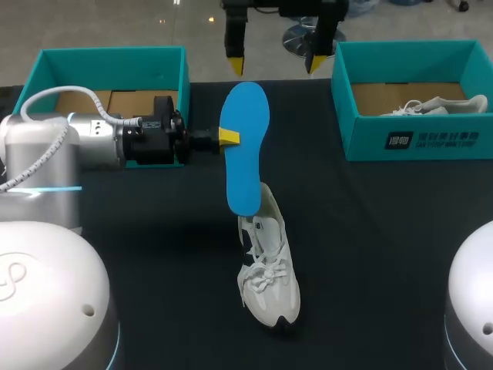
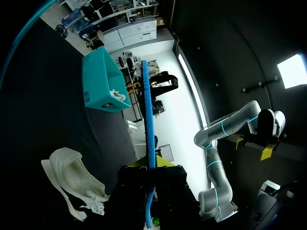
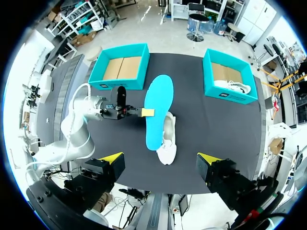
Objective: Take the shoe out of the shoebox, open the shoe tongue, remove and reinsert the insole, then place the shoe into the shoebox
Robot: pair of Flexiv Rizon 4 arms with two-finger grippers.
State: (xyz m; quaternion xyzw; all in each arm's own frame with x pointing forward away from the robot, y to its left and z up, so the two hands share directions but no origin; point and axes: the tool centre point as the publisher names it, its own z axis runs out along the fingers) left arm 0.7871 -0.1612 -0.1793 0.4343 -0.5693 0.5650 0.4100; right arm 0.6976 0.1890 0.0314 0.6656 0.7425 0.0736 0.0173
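Look first at the two teal boxes at the far edge of the table [image 1: 385, 231]. The left shoebox [image 1: 108, 65] shows you only its brown cardboard floor. The right shoebox [image 1: 412, 123] holds a second shoe [image 1: 439, 105], white, lying against the box's far right side (you can also pick it out in the left wrist view, where its laces spill over the rim).

The shoe [image 1: 268, 266] of the task is in neither box. It stands upright on its sole on the black table, about midway between the boxes and nearer the robot, with its toe pointing toward the robot.

The left gripper [image 1: 229, 137] comes in level from the left and pinches the blue insole [image 1: 245, 146] at its edge, both yellow tips pressed against it. The insole hangs almost upright in the air, its lower end at the shoe's heel opening; you cannot tell whether it touches there. In the left wrist view the insole [image 2: 148, 110] is seen edge-on, running out ahead of the fingers.

The right gripper [image 1: 275, 63] hangs high over the table's far edge, its fingers spread wide and gripping nothing.
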